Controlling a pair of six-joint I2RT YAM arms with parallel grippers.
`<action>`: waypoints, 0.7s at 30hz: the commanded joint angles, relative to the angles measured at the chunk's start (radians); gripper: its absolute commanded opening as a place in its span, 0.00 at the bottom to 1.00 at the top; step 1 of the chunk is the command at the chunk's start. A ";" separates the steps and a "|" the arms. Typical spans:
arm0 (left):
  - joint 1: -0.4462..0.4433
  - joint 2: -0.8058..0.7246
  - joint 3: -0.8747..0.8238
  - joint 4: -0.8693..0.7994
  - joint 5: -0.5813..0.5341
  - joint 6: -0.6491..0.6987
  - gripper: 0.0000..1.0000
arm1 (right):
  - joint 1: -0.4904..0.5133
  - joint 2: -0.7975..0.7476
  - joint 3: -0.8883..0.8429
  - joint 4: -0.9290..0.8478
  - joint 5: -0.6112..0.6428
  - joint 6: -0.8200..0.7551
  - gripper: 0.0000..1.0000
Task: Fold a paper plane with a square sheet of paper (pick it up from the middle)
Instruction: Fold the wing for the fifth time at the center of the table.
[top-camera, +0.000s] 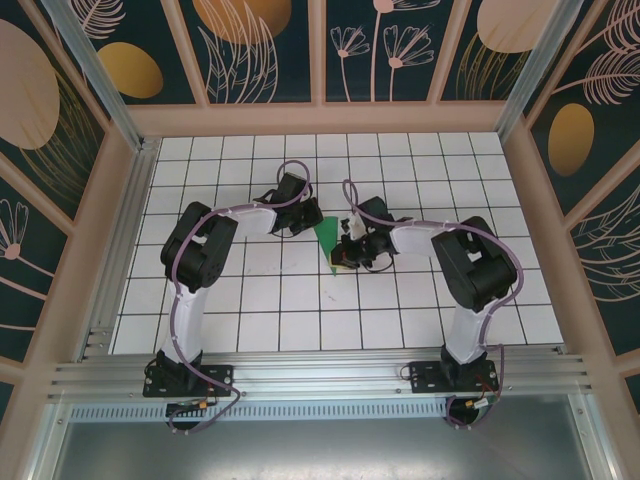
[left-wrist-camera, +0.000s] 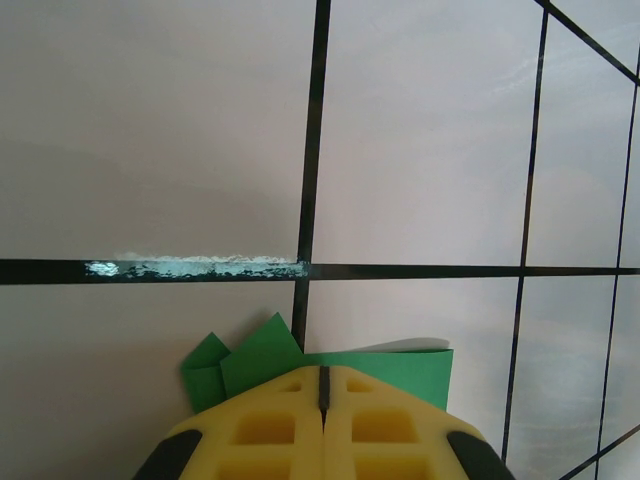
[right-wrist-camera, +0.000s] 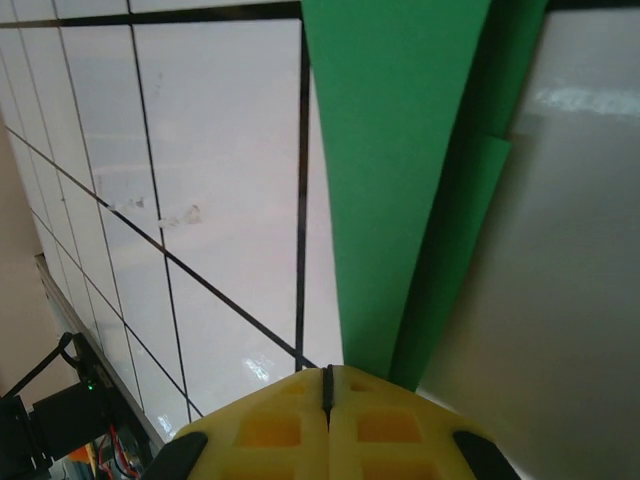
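The white tiled table (top-camera: 250, 310) with its black grid lines sits inside wall panels (top-camera: 260, 40) painted with leaves and flowers. Both arms reach to the middle of it and meet there. Between them is the paper plane (top-camera: 327, 238), green paper already folded down to a narrow pointed wedge, lying at or just above the tiles near the table's centre.

The left gripper (top-camera: 298, 220) is at the wider far end. In the left wrist view its yellow jaws (left-wrist-camera: 323, 378) are pressed together, with several layered green corners (left-wrist-camera: 262, 352) fanning out just ahead of the tips, so it looks clamped on the stacked folds. The right gripper (top-camera: 352, 248) is at the near, narrow end. In its own view the jaws (right-wrist-camera: 327, 378) are likewise closed, and the long green blade (right-wrist-camera: 400, 150) runs away from the tips, apparently pinched there.

The paper is very light and thin, and stiff only along its creases. It should bend, slip or spring open easily, and a hard pull from both ends could tear or skew it. The layered fold line along the middle seems the safest place to hold, rather than a loose single-ply flap.

No brand, label or writing can be read. The only mark is a pale scuff (left-wrist-camera: 200, 267) on one grid line
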 joint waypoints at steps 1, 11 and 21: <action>0.019 0.023 -0.023 -0.096 -0.038 0.027 0.02 | 0.006 0.038 -0.015 -0.028 -0.010 -0.013 0.00; 0.012 -0.135 -0.040 0.020 0.123 0.079 0.15 | -0.007 0.094 -0.018 -0.089 0.080 0.013 0.00; -0.080 -0.157 -0.176 0.106 0.090 0.019 0.14 | -0.006 0.106 -0.016 -0.101 0.094 0.033 0.00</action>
